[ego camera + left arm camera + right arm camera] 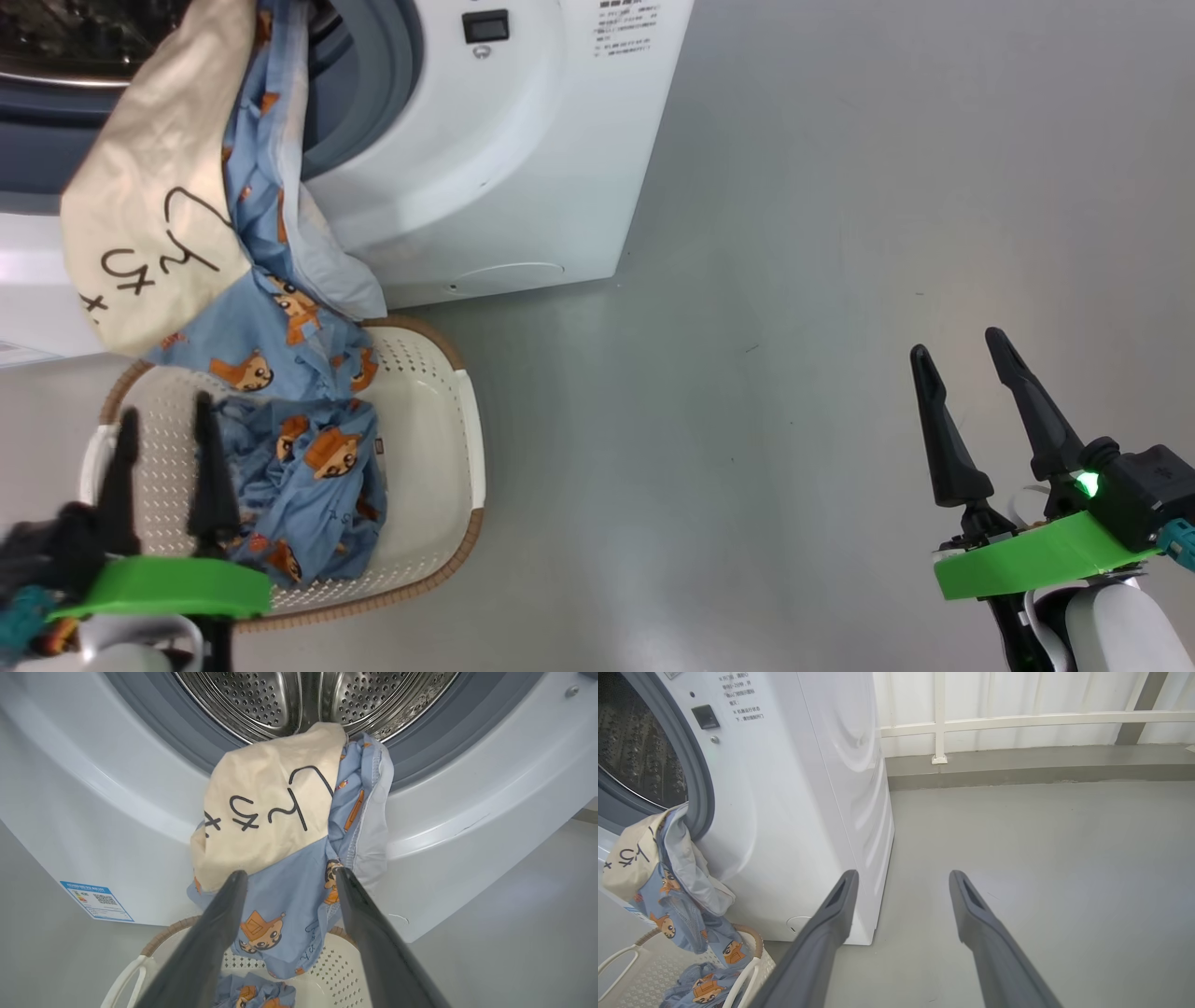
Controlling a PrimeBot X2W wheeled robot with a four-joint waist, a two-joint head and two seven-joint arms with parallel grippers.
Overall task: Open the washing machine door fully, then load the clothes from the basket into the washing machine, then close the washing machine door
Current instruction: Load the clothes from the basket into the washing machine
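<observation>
Blue clothes [271, 345] over washing machine [504, 159] lip, down into basket [439, 439]

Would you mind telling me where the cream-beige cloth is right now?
In the head view's upper left, the cream-beige cloth hangs from the washing machine opening beside the blue clothes, above the basket.
</observation>
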